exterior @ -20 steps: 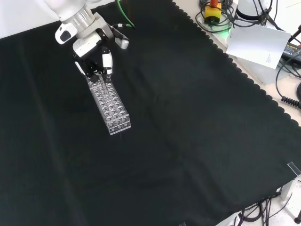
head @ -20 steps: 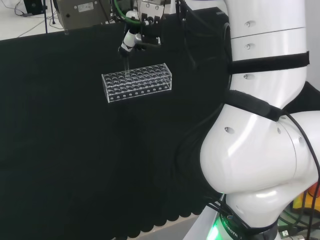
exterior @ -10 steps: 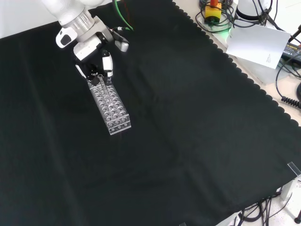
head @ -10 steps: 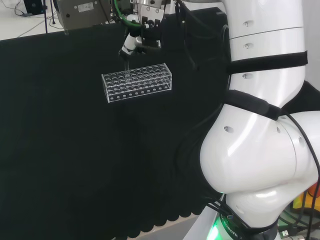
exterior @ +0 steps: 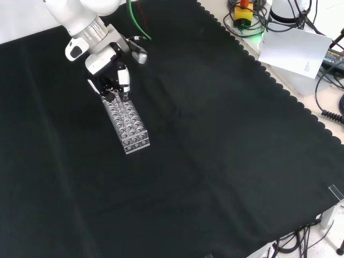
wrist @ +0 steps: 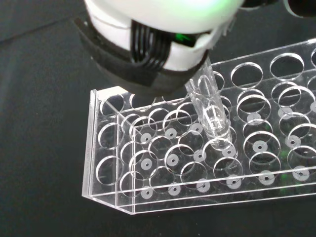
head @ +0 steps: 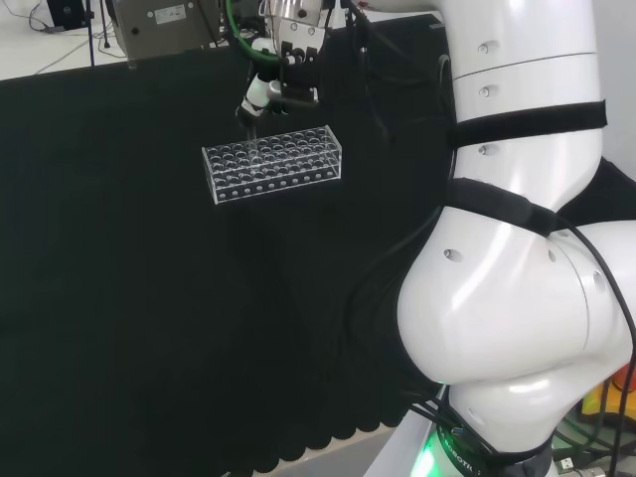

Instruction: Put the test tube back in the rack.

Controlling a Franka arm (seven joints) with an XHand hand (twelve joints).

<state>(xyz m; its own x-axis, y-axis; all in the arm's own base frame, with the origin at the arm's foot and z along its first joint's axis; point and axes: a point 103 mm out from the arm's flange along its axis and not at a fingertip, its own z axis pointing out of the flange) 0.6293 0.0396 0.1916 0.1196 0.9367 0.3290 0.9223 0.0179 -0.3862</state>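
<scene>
- I have the robot hand (exterior: 110,72) over the end of the clear test tube rack (exterior: 126,122) that lies farther off in the front view, fingers curled around the test tube (wrist: 210,106).
- In the wrist view the tube leans, its lower end inside a hole of the rack's top plate.
- My worry: pushing down on a tilted tube could jam it or drag the rack across the black-clothed worktop (exterior: 226,150).
- Letting go before it is seated could leave it leaning.

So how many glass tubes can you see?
1. The clear glass test tube stands tilted in a hole near one end of the clear plastic rack, just below the black and white hand. Other clear tubes could go unnoticed.
</scene>
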